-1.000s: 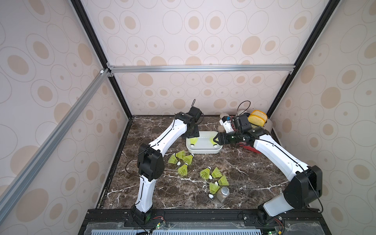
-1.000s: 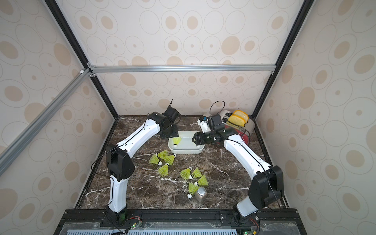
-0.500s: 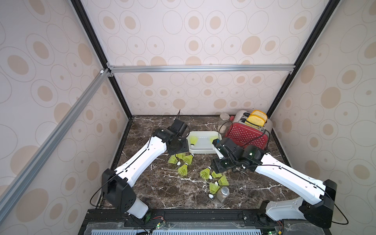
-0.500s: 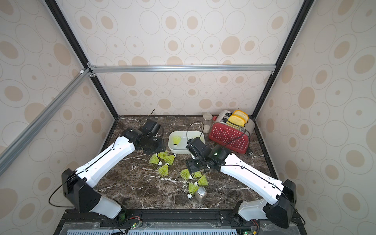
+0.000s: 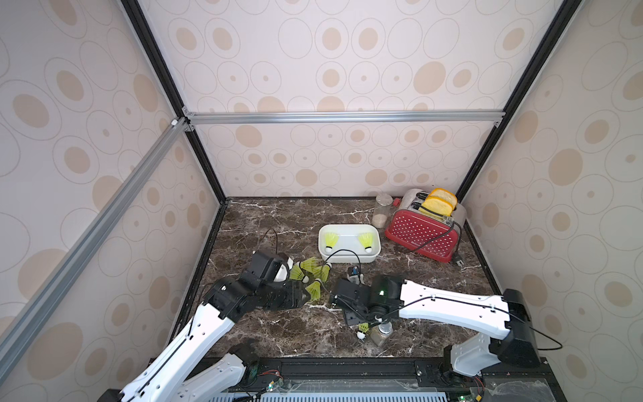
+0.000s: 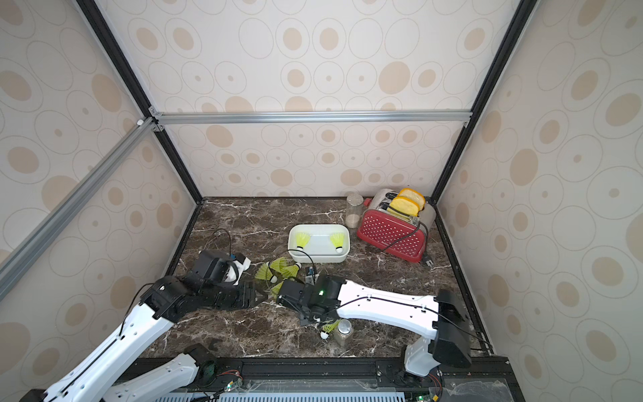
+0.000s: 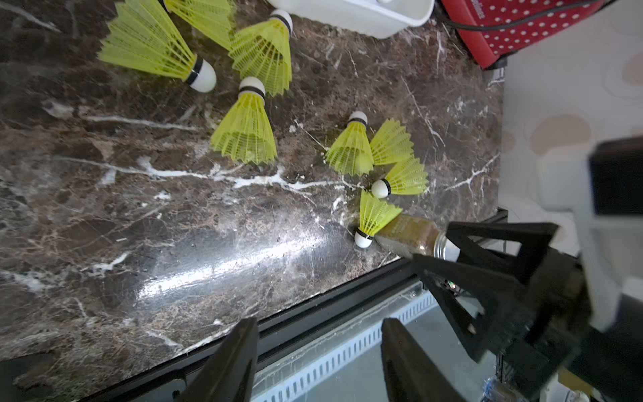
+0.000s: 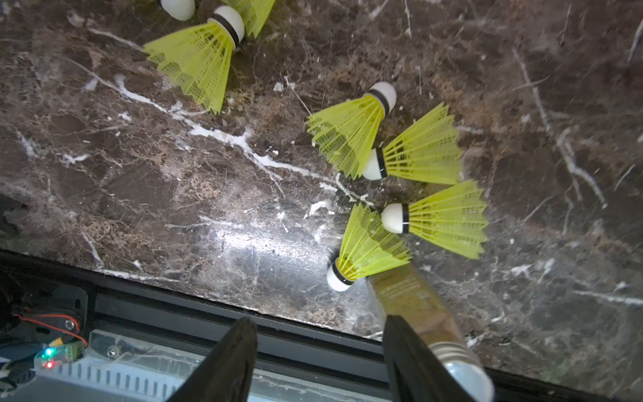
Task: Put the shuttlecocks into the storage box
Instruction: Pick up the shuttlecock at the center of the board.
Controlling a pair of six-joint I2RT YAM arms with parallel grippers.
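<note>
We see the box (image 5: 349,259) toward the far side of the table (image 5: 278,334), just left of the toaster (image 5: 421,236). Two shuttlecocks (image 5: 330,240) lie inside it, one at its left end and one at its right end (image 5: 366,240), both with their white tips pointing near. The other eight lie loose on the table in two groups of four. The left group (image 5: 306,269) sits just near and left of the box, and the left gripper (image 5: 305,296) hangs on the near side of it. In a top view its fingertips appear just beside the nearest shuttlecock (image 5: 315,289) of that group, while the left wrist view shows none of them touching. There its fingers (image 7: 240,358) stand well apart with only the table edge between them, and all eight loose shuttlecocks lie out beyond the tips. The right group sits closer to the near edge and is mostly hidden under the right arm (image 5: 452,309) in both top views, where just one shuttlecock (image 5: 362,329) shows, tip down and leaning on a bottle (image 5: 381,334). In the right wrist view the right gripper (image 8: 320,320) likewise has its fingers (image 8: 236,358) spread and empty. The four shuttlecocks of that group lie ahead of the tips, the closest (image 8: 368,247) being the one against the bottle, and one finger partly covers the bottle itself. A fifth, from the left group (image 8: 198,55), lies farther off ahead.
</note>
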